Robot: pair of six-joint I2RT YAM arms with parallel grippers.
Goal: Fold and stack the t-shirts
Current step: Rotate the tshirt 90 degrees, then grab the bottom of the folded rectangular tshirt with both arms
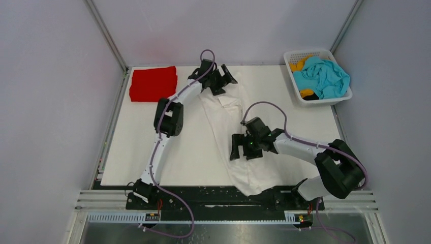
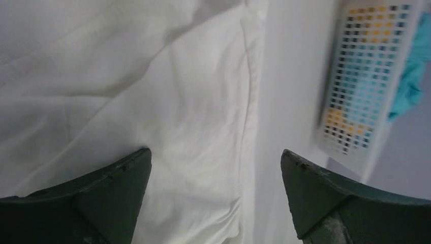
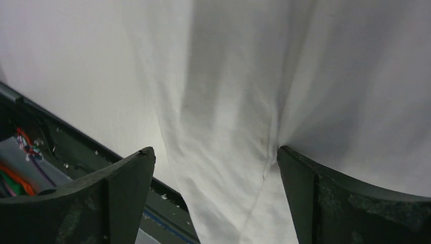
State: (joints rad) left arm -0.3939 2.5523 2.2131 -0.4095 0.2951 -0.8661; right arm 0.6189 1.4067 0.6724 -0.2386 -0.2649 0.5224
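Observation:
A white t-shirt (image 1: 228, 127) lies stretched in a long strip down the middle of the table, its near end hanging over the front edge. My left gripper (image 1: 224, 80) is open over its far end; the cloth (image 2: 167, 112) shows between and beyond the spread fingers. My right gripper (image 1: 237, 147) is open at the shirt's left edge near the front; the cloth (image 3: 234, 117) runs between the fingers, touching the right one. A folded red t-shirt (image 1: 153, 83) lies at the far left. A teal t-shirt (image 1: 321, 76) and an orange-yellow one (image 1: 299, 65) fill the basket.
A white plastic lattice basket (image 1: 303, 99) stands at the far right corner; it also shows in the left wrist view (image 2: 356, 86). The black base rail (image 1: 203, 195) runs along the near edge. Grey walls close in the table on three sides.

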